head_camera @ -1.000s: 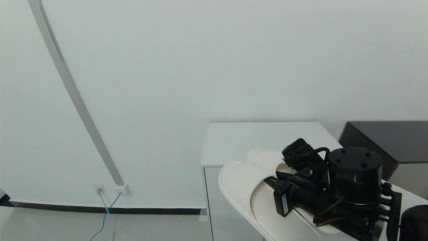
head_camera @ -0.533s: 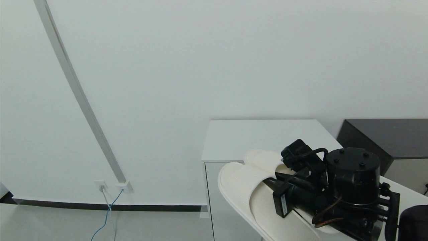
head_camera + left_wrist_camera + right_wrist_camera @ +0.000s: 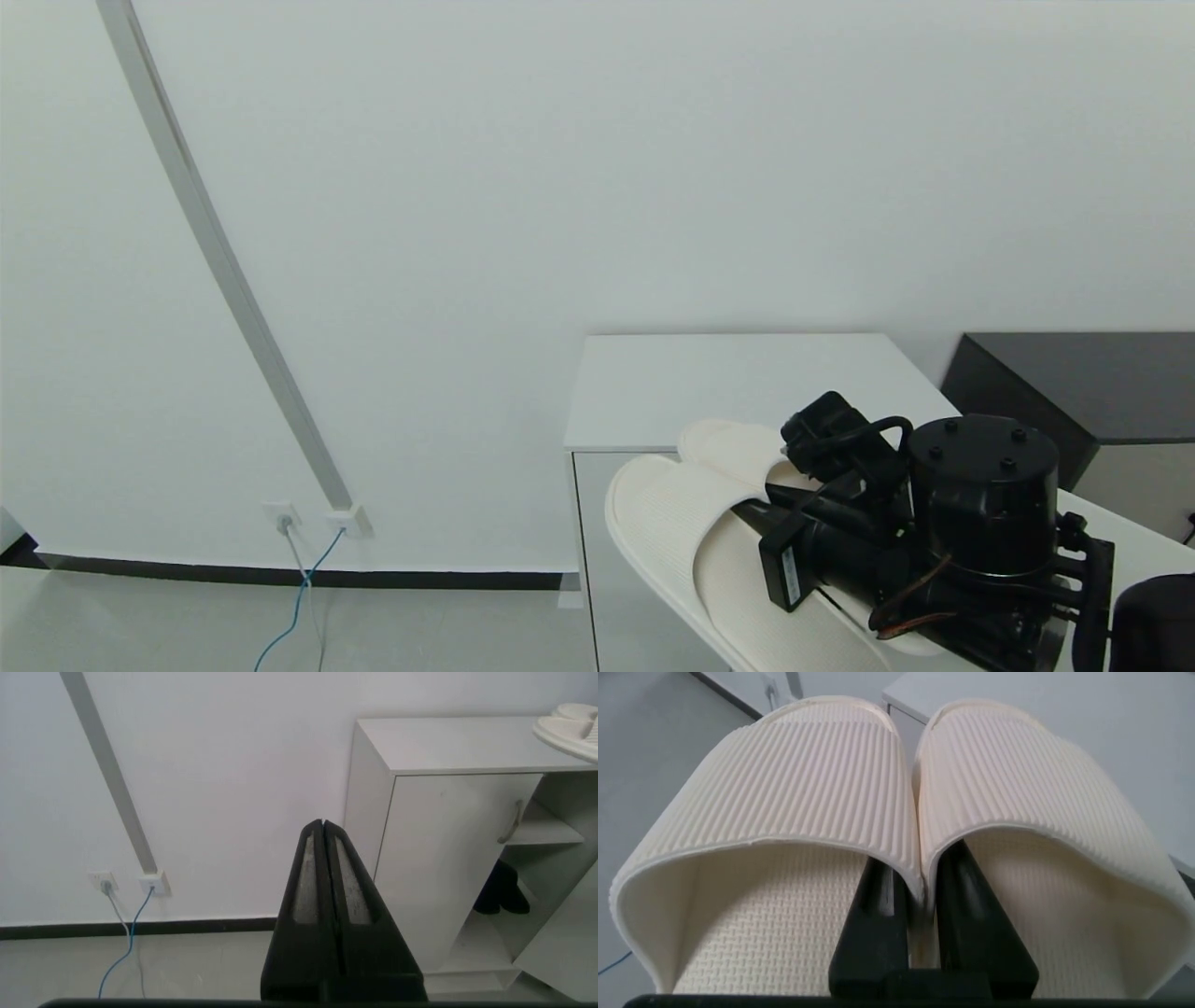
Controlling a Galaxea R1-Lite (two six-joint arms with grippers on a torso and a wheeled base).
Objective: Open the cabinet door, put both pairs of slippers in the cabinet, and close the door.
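Observation:
A pair of cream ribbed slippers hangs in front of the white cabinet, near its upper front edge. My right gripper is shut on the pair, one finger inside each slipper, pinching their touching inner walls. In the left wrist view the same slippers show above the cabinet's top corner. That cabinet has one door panel with a handle, and beside it an open compartment with a shelf. My left gripper is shut and empty, held off to the cabinet's left.
Dark shoes sit low inside the open compartment. A dark grey unit stands right of the cabinet. Wall sockets with a blue cable lie near the floor on the left, below a slanting grey wall strip.
The head camera shifted slightly, so the whole picture moved. The right arm with the slippers edged a little left and down; its grip is unchanged.

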